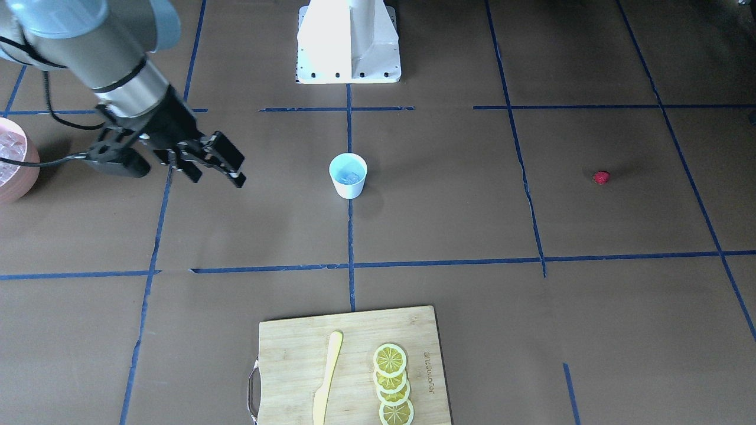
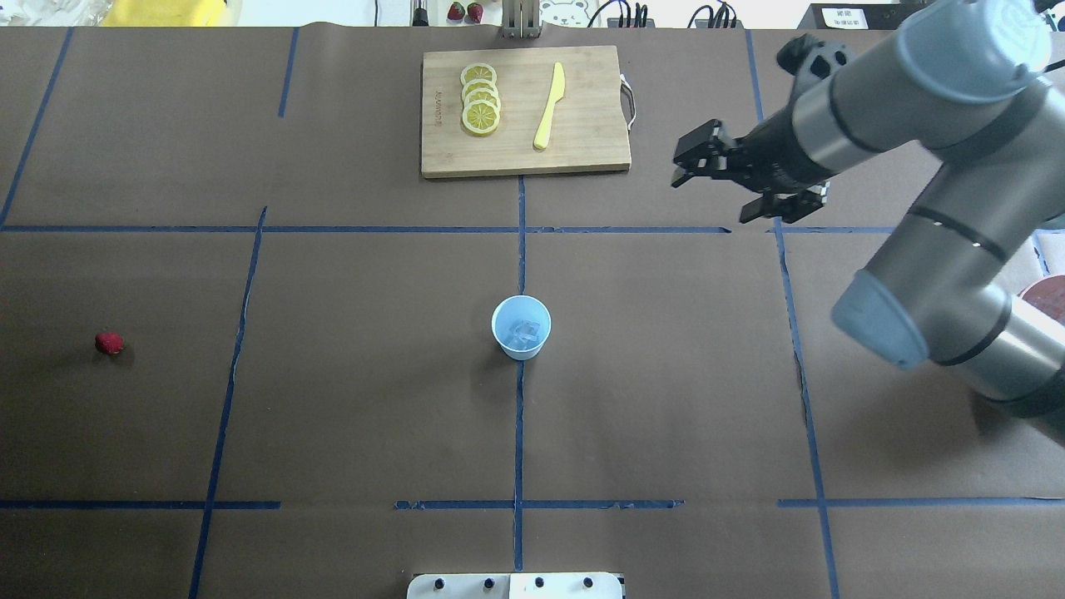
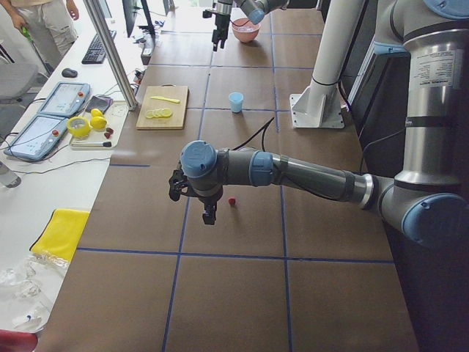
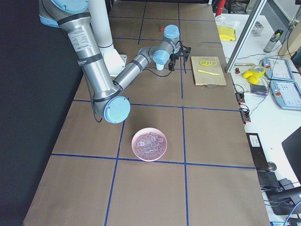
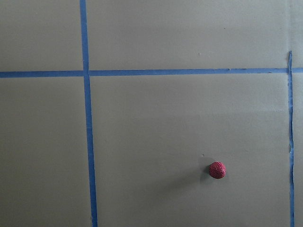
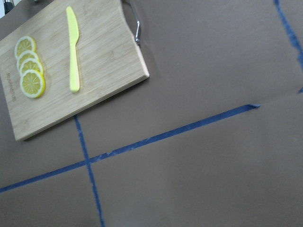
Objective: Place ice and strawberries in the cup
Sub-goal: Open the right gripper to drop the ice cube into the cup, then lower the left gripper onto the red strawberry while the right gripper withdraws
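Note:
The light-blue cup (image 2: 521, 327) stands upright at the table's middle, with ice cubes (image 2: 523, 334) inside it. It also shows in the front view (image 1: 348, 175). The small red strawberry (image 2: 109, 343) lies alone on the table far to the robot's left, and shows in the left wrist view (image 5: 217, 170). My left gripper (image 3: 208, 217) hovers well above the table, away from the strawberry (image 3: 231, 200); I cannot tell whether it is open or shut. My right gripper (image 2: 714, 187) is open and empty, raised above the table between the cup and the pink bowl (image 4: 149, 144), which is full of ice.
A wooden cutting board (image 2: 582, 141) at the table's far edge holds lemon slices (image 2: 480, 101) and a yellow knife (image 2: 549, 105). The robot's white base (image 1: 348, 41) stands behind the cup. Blue tape lines cross the brown table.

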`<action>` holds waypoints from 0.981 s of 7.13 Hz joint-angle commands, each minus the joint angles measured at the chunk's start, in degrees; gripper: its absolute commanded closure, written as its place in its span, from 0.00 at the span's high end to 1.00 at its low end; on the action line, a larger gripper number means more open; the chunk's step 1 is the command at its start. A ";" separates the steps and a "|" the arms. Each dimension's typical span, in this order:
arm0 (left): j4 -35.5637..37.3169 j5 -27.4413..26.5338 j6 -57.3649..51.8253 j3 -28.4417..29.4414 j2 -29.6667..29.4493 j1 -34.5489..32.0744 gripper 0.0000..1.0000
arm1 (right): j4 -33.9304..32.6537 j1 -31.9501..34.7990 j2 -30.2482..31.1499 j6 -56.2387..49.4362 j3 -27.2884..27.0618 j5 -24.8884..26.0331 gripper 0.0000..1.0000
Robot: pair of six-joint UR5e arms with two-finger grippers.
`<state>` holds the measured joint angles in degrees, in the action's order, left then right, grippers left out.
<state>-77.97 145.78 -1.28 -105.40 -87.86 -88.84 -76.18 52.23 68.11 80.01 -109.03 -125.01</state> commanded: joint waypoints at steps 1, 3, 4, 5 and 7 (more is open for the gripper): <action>-3.38 -0.14 9.03 -1.12 -3.43 3.73 1.00 | 0.07 10.92 10.67 -16.29 -1.44 -8.12 1.00; -9.19 -5.90 19.96 -1.74 -3.55 14.26 1.00 | -0.11 19.19 19.92 -34.14 -1.36 -10.86 1.00; -12.61 -11.43 27.22 -1.48 -3.37 20.40 1.00 | -0.11 21.06 22.31 -39.09 -1.10 -10.95 1.00; -17.69 -15.66 36.35 -0.78 -2.85 24.21 1.00 | -0.11 21.42 23.11 -40.27 -0.92 -10.95 1.00; -33.13 -20.42 44.85 2.44 1.89 31.86 1.00 | -0.11 21.16 22.95 -40.28 -0.83 -10.87 1.00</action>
<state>-102.21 128.76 38.24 -105.41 -88.14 -61.52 -76.29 73.38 90.98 40.18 -109.99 -135.92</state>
